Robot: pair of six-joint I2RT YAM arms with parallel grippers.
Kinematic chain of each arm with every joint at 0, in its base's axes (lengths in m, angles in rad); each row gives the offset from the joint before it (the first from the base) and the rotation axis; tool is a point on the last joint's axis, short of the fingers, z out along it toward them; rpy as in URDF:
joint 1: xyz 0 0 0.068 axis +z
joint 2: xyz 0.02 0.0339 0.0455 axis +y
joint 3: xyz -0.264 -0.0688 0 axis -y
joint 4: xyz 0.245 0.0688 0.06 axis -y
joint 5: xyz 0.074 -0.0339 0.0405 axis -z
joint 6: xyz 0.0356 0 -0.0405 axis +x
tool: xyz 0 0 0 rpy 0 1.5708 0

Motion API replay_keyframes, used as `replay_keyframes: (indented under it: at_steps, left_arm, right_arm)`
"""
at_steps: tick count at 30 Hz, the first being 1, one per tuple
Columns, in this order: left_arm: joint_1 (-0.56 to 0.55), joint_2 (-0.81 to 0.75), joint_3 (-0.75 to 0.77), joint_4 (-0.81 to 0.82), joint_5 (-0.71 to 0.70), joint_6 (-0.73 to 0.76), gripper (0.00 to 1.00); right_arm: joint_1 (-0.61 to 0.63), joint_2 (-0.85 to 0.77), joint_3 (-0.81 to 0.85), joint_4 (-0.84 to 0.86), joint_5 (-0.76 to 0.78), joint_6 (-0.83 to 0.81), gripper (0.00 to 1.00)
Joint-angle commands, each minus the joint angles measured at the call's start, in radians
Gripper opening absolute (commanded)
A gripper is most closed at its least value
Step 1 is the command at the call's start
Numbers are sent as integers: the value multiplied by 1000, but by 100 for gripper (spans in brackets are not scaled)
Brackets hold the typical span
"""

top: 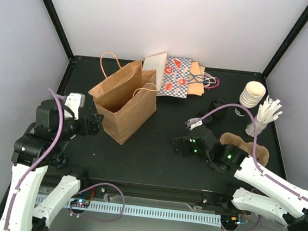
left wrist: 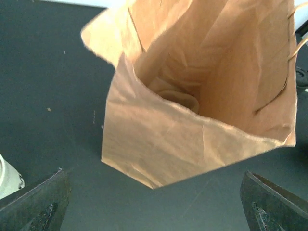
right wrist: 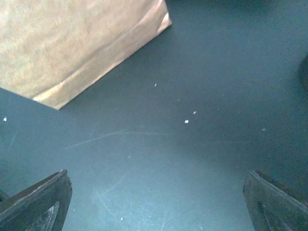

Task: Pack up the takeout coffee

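Our left claw (top: 94, 124) and right claw (top: 179, 146) gape empty; the takeout coffee (top: 218, 107) stands behind the right, our nearer arm.

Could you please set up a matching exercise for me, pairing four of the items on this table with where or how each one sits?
Things:
1. brown paper bag
2. patterned bag
3. stack of paper cups
4. cardboard cup carrier

Places or states:
A. lying flat at the back edge of the table
B. low on the right side, partly covered
C. standing upright with its mouth open
D. near the back-right corner

Pairs: 1-C, 2-A, 3-D, 4-B.
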Motion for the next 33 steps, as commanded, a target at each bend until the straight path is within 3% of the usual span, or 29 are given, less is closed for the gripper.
replay_keyframes:
  at_steps: [1,6,14,19,21,22,27,33]
  left_arm:
    - [6,-56,-60,-21,82,-68,99]
    - [6,-99,-173,-4,118,-163,99]
    - [6,-229,-341,23,84,-325,99]
    - [6,-285,-429,28,33,-424,90]
    - [6,-296,-465,36,30,-451,80]
    - [6,-302,-484,43,33,-462,70]
    - [6,-306,-595,137,95,-498,6]
    - [4,-249,-783,404,208,-574,2]
  right_arm:
    - [-3,29,-59,125,-128,71,100]
    - [-2,61,-103,194,-206,104,100]
    - [-3,75,-105,192,-192,101,100]
    - [-2,77,-108,192,-180,105,100]
    - [-4,80,-108,190,-174,109,100]
    - [-4,81,-108,189,-170,110,100]
    - [-4,76,-111,185,-160,112,100]
    - [-4,52,-117,183,-141,111,100]
